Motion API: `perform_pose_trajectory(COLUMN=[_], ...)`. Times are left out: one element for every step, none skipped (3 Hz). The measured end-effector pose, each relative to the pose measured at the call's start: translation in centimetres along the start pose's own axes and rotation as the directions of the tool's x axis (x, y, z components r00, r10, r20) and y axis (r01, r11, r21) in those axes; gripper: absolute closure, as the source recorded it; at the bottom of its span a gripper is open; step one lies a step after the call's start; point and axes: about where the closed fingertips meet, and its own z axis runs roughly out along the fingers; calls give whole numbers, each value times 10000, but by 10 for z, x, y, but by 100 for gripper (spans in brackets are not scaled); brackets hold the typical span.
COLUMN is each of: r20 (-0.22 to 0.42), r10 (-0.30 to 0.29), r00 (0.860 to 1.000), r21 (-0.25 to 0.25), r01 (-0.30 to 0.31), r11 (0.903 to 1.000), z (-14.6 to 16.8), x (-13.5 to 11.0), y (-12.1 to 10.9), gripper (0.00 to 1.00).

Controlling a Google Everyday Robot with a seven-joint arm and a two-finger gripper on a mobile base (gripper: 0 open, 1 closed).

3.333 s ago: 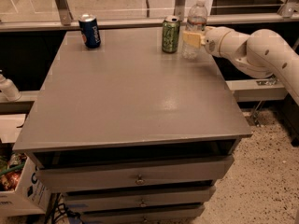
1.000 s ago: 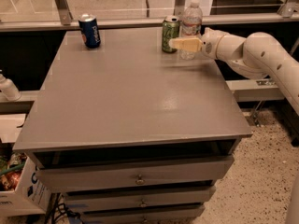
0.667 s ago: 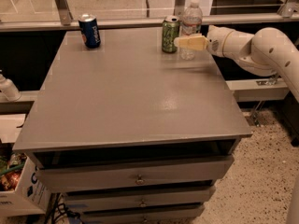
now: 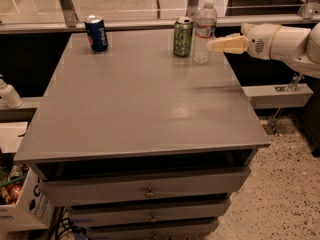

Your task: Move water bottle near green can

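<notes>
The water bottle stood up straight near the back edge of the grey table. It was just to the right of the green can, very close to it. I could not tell if the two touched. The bottle was much taller than the can.

About three seconds before, the gripper was around the bottle, and there was a little more room between the bottle and the can. One second before, the bottle was already close beside the can, and the gripper was still on it.

This time the gripper had pulled back to the right. It hung in the air by the right side of the bottle, at the height of the bottle's lower half. Its tip was still right at the bottle's side, and I could not tell if it touched. I also could not tell if the gripper was spread apart or pressed together. The white arm reached in from the right edge.

The blue can had not moved. It stood at the back left of the table, well apart from the other two.
</notes>
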Motion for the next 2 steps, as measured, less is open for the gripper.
perform_pose_trajectory(r20=[97,103], r10=[338,375], r00=[9994,9992], r21=[-20,28], r01=[-338,-375], r11=[9994,9993], z=[-28,-33], x=[16,18], y=[4,3], gripper=[0,0])
